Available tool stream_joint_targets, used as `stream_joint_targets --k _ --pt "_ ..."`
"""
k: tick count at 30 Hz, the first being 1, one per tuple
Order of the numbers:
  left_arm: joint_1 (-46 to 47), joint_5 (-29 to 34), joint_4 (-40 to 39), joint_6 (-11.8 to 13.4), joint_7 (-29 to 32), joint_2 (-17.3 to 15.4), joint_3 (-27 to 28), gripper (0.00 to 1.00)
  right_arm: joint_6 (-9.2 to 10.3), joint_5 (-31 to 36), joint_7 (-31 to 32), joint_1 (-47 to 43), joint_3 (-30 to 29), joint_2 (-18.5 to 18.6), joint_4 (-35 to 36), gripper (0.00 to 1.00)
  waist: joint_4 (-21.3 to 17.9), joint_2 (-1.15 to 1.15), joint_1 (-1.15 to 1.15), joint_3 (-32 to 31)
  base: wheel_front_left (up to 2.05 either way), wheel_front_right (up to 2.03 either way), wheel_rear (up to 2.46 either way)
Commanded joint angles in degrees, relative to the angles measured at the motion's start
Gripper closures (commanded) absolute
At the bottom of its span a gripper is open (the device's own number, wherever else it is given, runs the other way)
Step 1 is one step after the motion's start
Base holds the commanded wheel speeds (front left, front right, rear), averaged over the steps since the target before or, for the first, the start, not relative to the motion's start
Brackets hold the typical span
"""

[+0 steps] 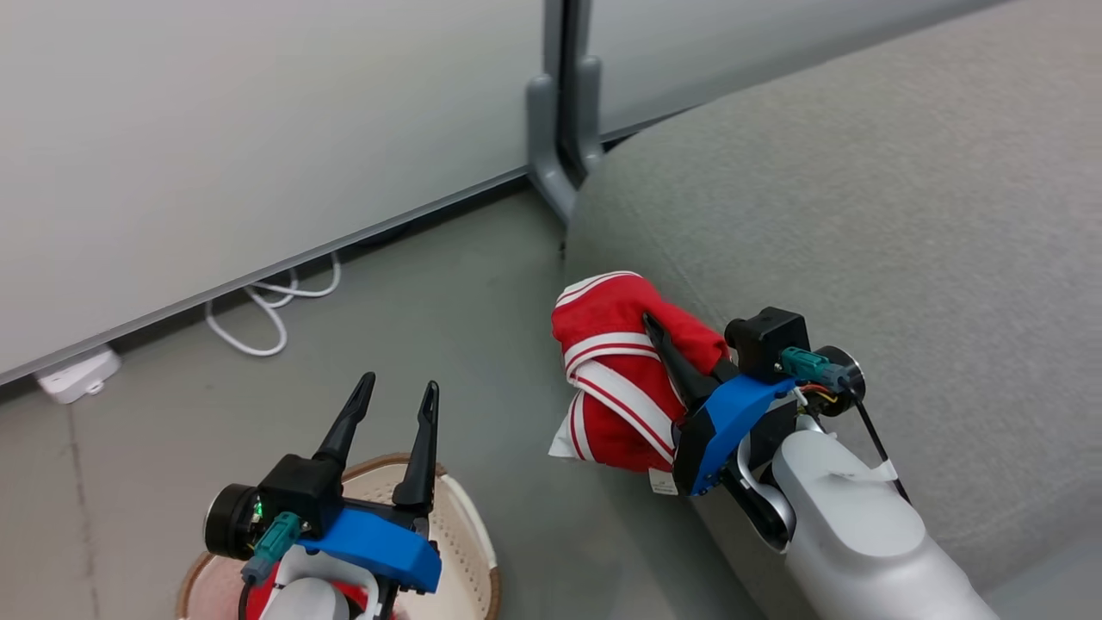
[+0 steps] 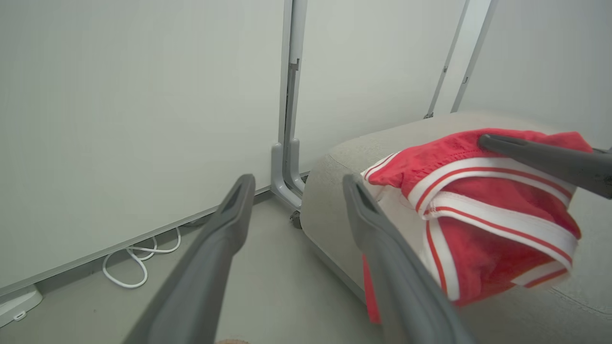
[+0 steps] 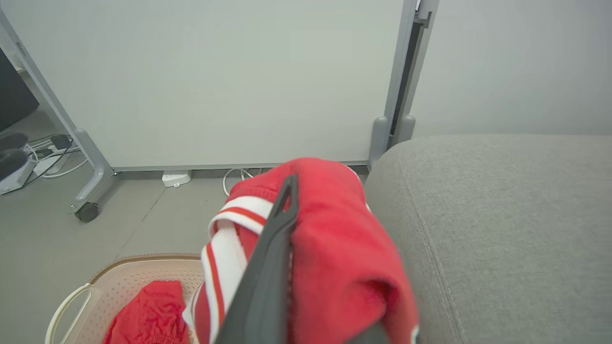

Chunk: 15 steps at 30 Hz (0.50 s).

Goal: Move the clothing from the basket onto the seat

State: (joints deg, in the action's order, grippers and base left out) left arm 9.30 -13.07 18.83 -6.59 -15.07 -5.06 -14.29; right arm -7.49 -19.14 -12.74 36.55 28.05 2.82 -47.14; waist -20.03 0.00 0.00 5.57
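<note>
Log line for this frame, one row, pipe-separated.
right tool: shut on striped red garment beside sofa seat edge, not laid down | left tool: open, over basket | basket: second red garment inside

The basket (image 1: 461, 538) is cut by the head view's bottom edge, and the left pincer (image 1: 400, 381) and its wrist cover much of its inside. The second garment (image 3: 148, 310) in it shows there as a red sliver, and the right wrist view's bottom edge cuts it too. One finger of the right pincer (image 1: 663, 336) lies over the held garment (image 1: 616, 370); the other is buried in the cloth. The print on the label (image 1: 661, 482) is too small to read. The seat (image 1: 861, 215) runs past the top and right edges.
</note>
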Motion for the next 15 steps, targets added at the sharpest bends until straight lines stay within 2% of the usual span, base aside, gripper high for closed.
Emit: stream_joint_targets --k 1,7,15 --pt "0.8 0.3 0.2 -0.3 -0.2 0.0 0.1 0.00 -0.01 0.2 -0.4 0.6 -0.3 0.1 0.1 1.00 -3.0 0.00 0.00 0.8 0.00 0.00 0.00" --pt "1.6 1.1 0.5 -0.6 -0.2 0.1 0.1 0.00 -0.01 0.2 -0.8 0.3 -0.9 0.1 0.0 1.00 -7.5 0.00 0.00 1.3 0.00 0.00 0.00" --pt "1.5 1.4 0.7 -0.8 -0.2 0.3 0.2 0.00 -0.01 0.2 -1.1 -0.3 -1.4 0.1 -0.1 1.00 -9.6 0.00 0.00 1.4 0.00 0.00 0.00"
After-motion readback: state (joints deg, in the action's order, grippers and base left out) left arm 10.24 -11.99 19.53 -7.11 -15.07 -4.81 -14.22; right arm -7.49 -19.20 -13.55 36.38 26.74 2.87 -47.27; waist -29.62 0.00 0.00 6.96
